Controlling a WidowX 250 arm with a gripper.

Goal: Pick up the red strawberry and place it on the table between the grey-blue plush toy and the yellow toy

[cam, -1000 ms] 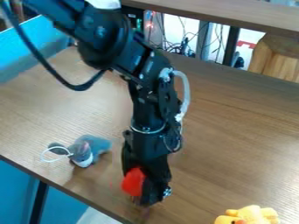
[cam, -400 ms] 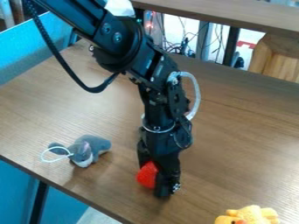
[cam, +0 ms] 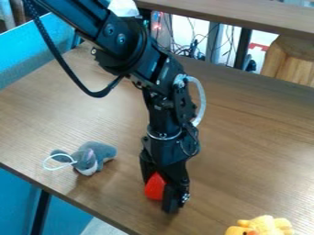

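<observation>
The black gripper (cam: 160, 195) hangs down over the front middle of the wooden table, low near its surface. A red object (cam: 155, 187) sits between its fingers, partly covered by them, and the gripper is shut on it. Left of the gripper, a grey plush toy (cam: 92, 155) with a white loop lies on the table. At the lower right, a yellow plush toy (cam: 262, 226) is partly cut off by the view's bottom edge.
The table's front edge (cam: 80, 205) slants down from the left towards the bottom middle. A blue panel (cam: 34, 50) stands at the left. Behind the table are cables and a raised wooden shelf (cam: 245, 16).
Over the last second the gripper has moved right with the red object in it. It rose slightly and then dipped a little. Both plush toys have stayed in place.
</observation>
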